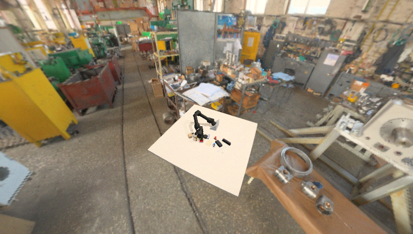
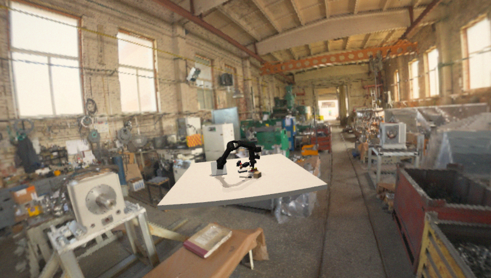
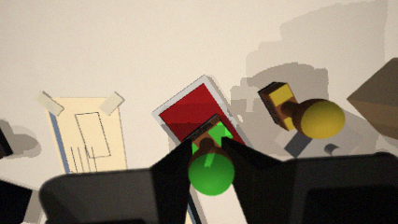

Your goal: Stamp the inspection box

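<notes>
My gripper [image 3: 206,143] is shut on the green-knobbed stamp [image 3: 211,174], with its wooden block between the fingertips. In the wrist view the stamp overlaps the near part of the red ink pad [image 3: 189,109] [image 1: 201,141]; whether it touches the pad cannot be told. The stamp's underside and its lettering are hidden. The cream card [image 3: 117,145] [image 1: 208,143] lies left of the pad in the wrist view, held by tape at its two far corners. The outlined box [image 3: 104,133] on it shows no print. Part of the card's near end is hidden behind the gripper.
A yellow-knobbed stamp [image 3: 322,119] lies right of the pad in the wrist view, with a brown block [image 3: 380,95] [image 2: 257,174] beyond it. A blue stamp [image 1: 214,144], a red object [image 1: 215,138] and two black blocks [image 1: 218,143] [image 1: 226,141] are near the card.
</notes>
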